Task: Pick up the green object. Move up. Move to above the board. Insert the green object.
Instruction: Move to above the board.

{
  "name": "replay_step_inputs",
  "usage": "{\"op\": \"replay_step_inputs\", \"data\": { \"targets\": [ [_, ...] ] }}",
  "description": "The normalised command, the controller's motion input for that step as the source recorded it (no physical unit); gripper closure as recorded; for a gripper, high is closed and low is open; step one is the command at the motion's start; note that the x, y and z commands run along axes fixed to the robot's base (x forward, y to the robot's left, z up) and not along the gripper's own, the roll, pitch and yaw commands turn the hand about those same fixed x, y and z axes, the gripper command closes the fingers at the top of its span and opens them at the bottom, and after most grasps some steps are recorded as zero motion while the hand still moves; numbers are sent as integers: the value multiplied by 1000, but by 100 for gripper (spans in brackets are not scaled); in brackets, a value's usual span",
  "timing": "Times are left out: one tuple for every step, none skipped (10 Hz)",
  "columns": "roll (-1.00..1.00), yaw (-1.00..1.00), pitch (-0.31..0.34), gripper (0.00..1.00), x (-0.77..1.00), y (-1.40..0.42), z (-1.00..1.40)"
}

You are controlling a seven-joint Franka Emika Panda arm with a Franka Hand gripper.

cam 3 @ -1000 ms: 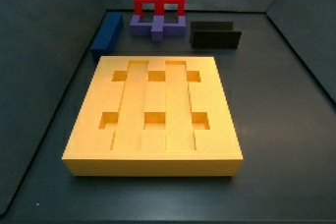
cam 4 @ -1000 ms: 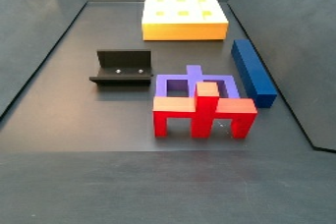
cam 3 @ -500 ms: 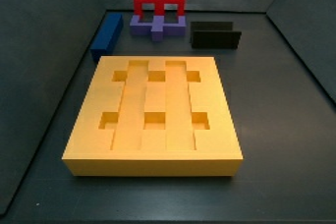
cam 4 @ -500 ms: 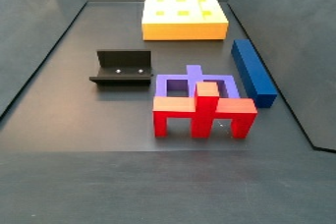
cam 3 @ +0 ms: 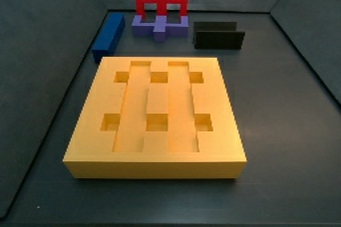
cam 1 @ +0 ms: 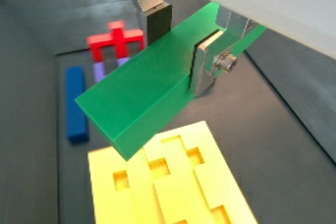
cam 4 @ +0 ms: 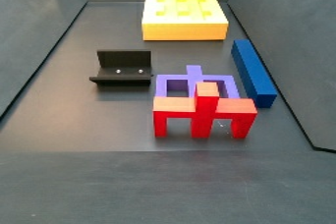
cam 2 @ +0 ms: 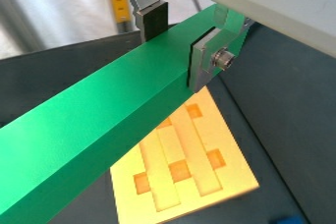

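Gripper [cam 1: 182,39]: seen in both wrist views only, raised above the floor, its two silver plates closed on the green object [cam 1: 151,85], one dark pad [cam 2: 149,19] pressed to one long face, the other finger [cam 2: 206,56] to the opposite face. Green object [cam 2: 105,120]: long bar, held level, hanging in the air over the board [cam 1: 171,184] in both wrist views; not in either side view. Board [cam 3: 156,116]: yellow-orange slab with lengthwise grooves and six square holes, flat on the dark floor [cam 3: 286,121], nearest in this side view; all holes bare. Beyond it, toward the far wall: blue bar [cam 3: 108,31] lying along the floor's left edge, purple piece [cam 3: 162,26] with a red piece [cam 3: 162,4] standing behind it, and the fixture [cam 3: 218,36] to their right, apart from them. Opposite side view: red piece [cam 4: 203,111] nearest, purple piece [cam 4: 188,82] touching it behind, blue bar [cam 4: 252,70] just beside them, fixture [cam 4: 124,68] apart on the other side, board [cam 4: 184,17] farthest. Change from the earlier frames: the green object has gone from the top edge of the opposite side view; every piece on the floor lies as before.
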Motion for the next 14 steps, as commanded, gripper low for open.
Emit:
{"op": "replay_step_inputs", "data": {
  "targets": [
    [28,1000,70,100,46,-98,39],
    [31,1000,76,100,48,-66,31],
    [34,1000,84,100,51,-43,25],
    [37,1000,92,100,50,-38,22],
    [40,1000,100,100,52,-30,21],
    [44,1000,111,100,52,-30,20],
    [50,1000,126,100,55,-28,21],
    [59,1000,146,100,58,-29,22],
    [64,1000,157,100,61,-29,21],
    [82,1000,198,100,69,-32,21],
    [93,1000,222,100,72,-32,23],
    [108,851,252,100,81,-36,28],
    [105,605,233,100,88,-37,30],
    [102,367,200,100,90,-35,25]
  ]
}}
